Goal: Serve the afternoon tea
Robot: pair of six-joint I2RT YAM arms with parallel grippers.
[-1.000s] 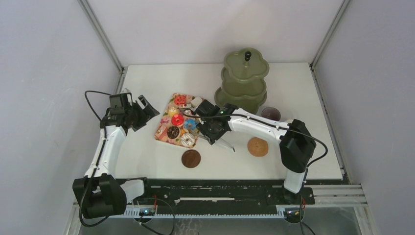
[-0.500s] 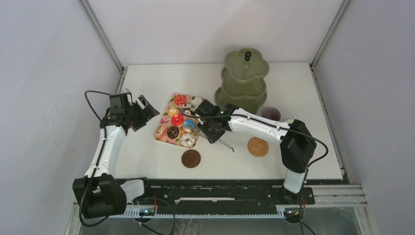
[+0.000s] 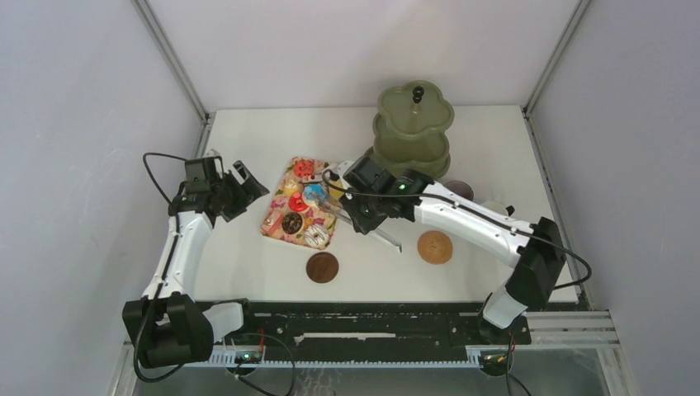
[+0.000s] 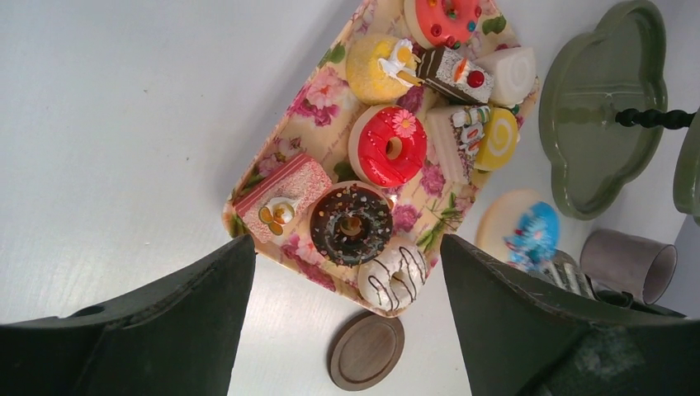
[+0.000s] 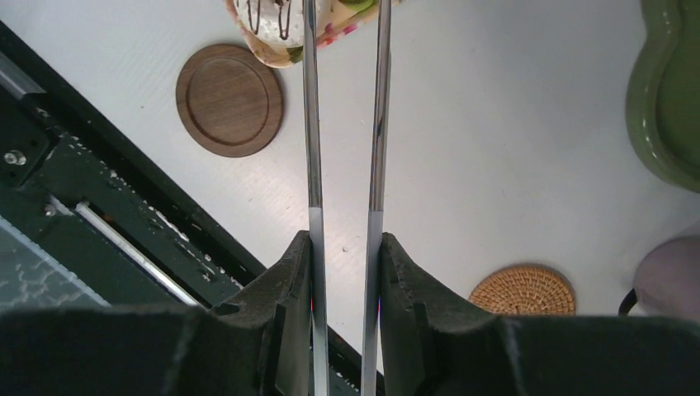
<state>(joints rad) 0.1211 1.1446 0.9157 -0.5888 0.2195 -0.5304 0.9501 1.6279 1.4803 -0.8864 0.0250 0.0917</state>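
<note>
My right gripper is shut on the long metal tongs. Their far ends pinch a blue-iced donut, raised over the right edge of the floral tray. Several toy pastries lie on the tray, among them a red donut, a chocolate donut and a white striped donut. My left gripper hangs open left of the tray, holding nothing. A mauve mug stands by the stand, partly hidden by the right arm.
A green three-tier stand rises behind the tray's right end. A dark wooden coaster and a wicker coaster lie near the front edge. White walls enclose the table on three sides.
The tongs have been squeezed narrower. The blue donut has come up off the tray toward the back, and the right arm's elbow has swung right. The left arm has not moved.
</note>
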